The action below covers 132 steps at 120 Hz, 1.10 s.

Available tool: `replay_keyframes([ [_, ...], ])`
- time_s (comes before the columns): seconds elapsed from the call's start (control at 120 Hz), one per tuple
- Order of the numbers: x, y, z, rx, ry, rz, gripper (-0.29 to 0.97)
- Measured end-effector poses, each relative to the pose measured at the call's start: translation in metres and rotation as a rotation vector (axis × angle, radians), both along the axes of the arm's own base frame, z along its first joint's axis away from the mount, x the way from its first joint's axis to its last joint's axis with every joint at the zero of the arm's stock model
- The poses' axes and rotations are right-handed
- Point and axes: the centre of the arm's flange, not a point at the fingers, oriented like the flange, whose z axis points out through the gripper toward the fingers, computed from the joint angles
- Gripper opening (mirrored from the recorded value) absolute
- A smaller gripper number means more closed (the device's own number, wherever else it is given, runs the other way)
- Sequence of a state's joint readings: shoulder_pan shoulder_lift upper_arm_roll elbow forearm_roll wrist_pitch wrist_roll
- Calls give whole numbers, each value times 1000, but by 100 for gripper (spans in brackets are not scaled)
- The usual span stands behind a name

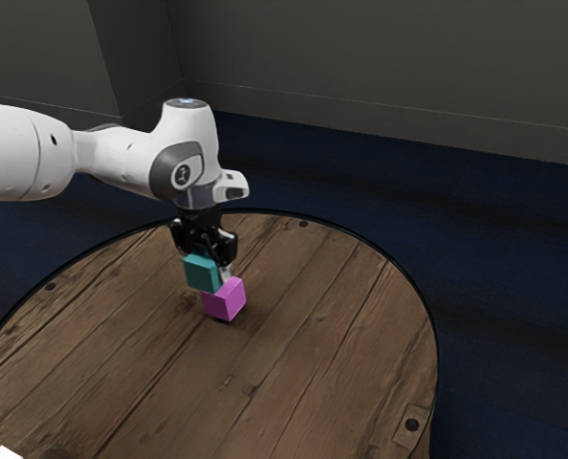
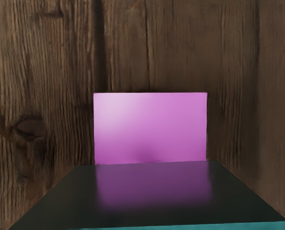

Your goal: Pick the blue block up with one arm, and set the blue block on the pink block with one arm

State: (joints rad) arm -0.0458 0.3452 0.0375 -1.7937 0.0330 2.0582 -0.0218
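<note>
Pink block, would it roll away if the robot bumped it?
Probably not: the pink block has flat faces and sits flat on the wooden table, so it would likely slide rather than roll. It looks as wide as tall, so tipping seems unlikely. Its smooth top might let the blue block slip if set off-centre.

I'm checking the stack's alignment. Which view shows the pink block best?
The wrist view: the pink block shows large and plain beyond the blue block. The exterior view shows it small, partly overlapped by the blue block in the gripper.
</note>
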Motion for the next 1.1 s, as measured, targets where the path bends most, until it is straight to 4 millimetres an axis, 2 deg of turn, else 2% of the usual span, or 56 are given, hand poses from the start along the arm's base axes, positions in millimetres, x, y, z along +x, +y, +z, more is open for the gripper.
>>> replay_keyframes([
  [0.283, 17, -3, -4, 3, 7, 6, 32],
  [1.1, 20, -2, -4, 7, 17, 3, 32],
])
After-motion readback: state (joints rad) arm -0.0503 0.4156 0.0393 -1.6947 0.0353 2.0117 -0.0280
